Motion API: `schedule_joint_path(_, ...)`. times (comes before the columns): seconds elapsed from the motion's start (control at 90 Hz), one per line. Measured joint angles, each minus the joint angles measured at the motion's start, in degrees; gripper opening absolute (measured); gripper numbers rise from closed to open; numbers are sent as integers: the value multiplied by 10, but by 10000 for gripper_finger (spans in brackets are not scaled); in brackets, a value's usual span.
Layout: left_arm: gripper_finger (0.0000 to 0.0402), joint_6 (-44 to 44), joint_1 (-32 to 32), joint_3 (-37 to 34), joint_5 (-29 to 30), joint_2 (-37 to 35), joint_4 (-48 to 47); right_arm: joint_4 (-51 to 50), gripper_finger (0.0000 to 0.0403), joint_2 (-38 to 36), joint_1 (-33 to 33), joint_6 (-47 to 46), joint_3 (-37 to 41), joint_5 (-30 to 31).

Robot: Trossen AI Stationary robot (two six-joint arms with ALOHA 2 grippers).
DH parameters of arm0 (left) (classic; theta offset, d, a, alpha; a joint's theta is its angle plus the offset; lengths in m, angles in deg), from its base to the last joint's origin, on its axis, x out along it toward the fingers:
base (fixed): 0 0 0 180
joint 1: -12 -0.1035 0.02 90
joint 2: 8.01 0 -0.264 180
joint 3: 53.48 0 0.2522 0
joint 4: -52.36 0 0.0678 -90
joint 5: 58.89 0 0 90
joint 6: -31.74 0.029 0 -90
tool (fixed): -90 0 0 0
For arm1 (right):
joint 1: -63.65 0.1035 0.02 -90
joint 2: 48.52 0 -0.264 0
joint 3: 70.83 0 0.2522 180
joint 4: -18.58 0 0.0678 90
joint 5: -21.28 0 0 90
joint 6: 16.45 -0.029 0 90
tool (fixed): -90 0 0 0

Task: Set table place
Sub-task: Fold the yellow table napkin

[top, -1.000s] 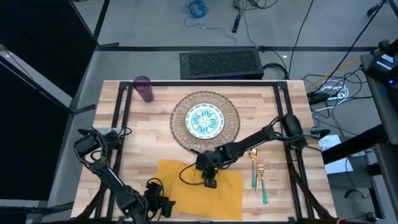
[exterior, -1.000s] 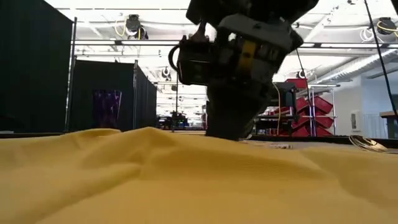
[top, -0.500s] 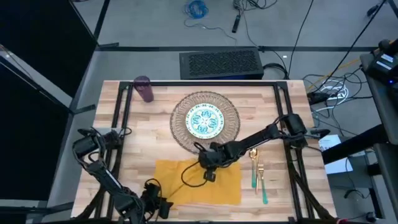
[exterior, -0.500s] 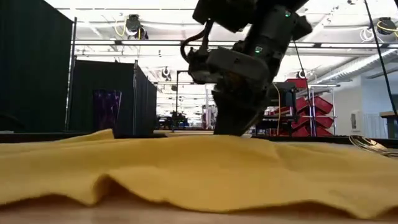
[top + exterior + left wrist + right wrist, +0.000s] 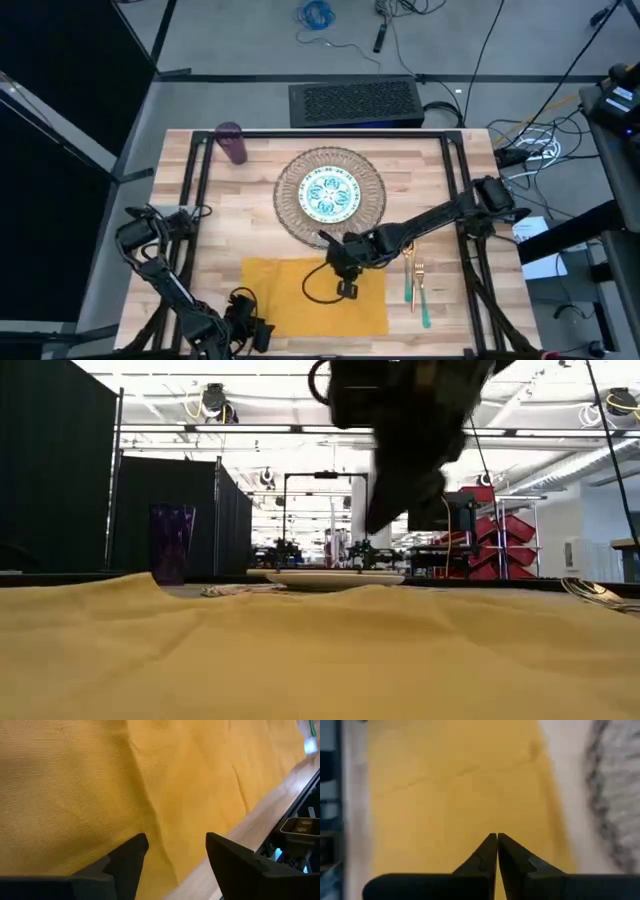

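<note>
The mustard-yellow napkin [image 5: 312,297] lies spread flat on the table [image 5: 220,230] near its front edge. My right gripper [image 5: 347,288] hangs shut just above the napkin's middle [image 5: 455,795]; in the low view its fingers [image 5: 385,510] are clear of the cloth [image 5: 320,650]. My left gripper [image 5: 250,330] is open over the napkin's near left part [image 5: 75,780]. Behind the napkin the teal-patterned plate [image 5: 328,193] rests on the round woven mat [image 5: 370,215]. The fork and spoon [image 5: 415,285] lie to the napkin's right. The purple cup [image 5: 232,143] stands at the far left.
Black frame rails [image 5: 195,190] run along both sides of the table. A dark box [image 5: 355,102] sits beyond the far edge. Bare wood lies left of the mat, between the cup and the napkin.
My right gripper has risen off the napkin and shifted slightly toward the table's right edge, staying shut. The napkin, bunched and rippled a second ago, now lies flat, with its left edge a little farther left.
</note>
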Motion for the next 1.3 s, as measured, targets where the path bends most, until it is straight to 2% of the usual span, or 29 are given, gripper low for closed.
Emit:
schedule_joint_path(0.156,201,1,-1,0,0,-6,-1,-108,0,6,44,-23,2,7)
schedule_joint_path(0.256,201,2,-1,0,4,-13,-9,-97,0,7,61,-23,19,13)
schedule_joint_path(0.444,201,0,-2,0,10,-15,-22,-69,0,16,54,-45,50,40)
schedule_joint_path(0.811,201,-1,1,5,16,-15,-19,-126,0,10,57,-147,79,107)
schedule_joint_path(0.933,201,-2,1,5,16,-15,-18,-120,0,0,76,-155,81,98)
schedule_joint_path(1.0,201,-1,0,5,16,-15,-18,-97,0,-11,88,-137,83,69)
schedule_joint_path(1.3,201,0,-16,6,17,-15,-17,-70,0,-108,115,-111,59,31)
